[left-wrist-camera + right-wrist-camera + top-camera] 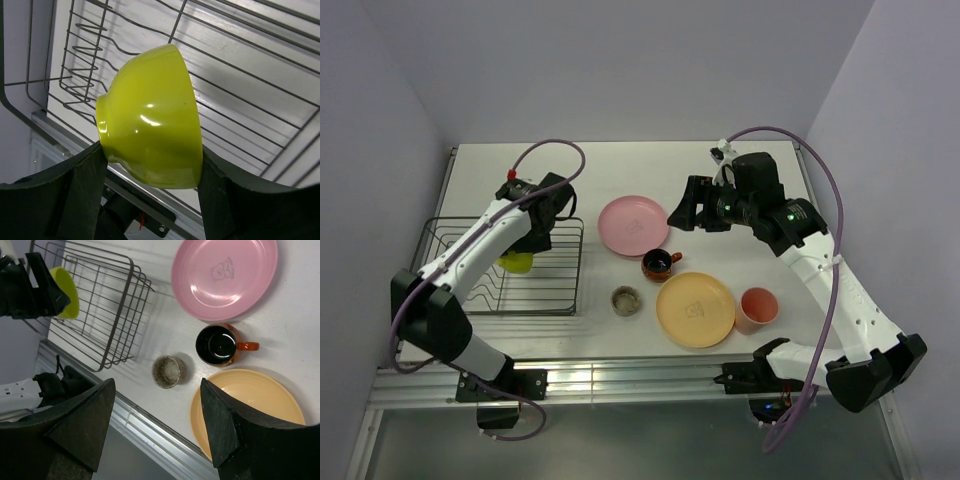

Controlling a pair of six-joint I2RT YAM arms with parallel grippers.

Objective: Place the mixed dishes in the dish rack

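Note:
My left gripper is shut on the lime-green bowl, holding it on its side over the dark wire dish rack; the bowl also shows in the top view. My right gripper is open and empty, raised above the table near the pink plate. In the right wrist view lie the pink plate, the small red-orange mug with dark inside, the tiny beige-grey cup and the yellow-orange plate. The salmon-pink cup stands at the right.
The rack sits at the table's left, close to the left wall and the front rail. The dishes cluster in the table's middle and right front.

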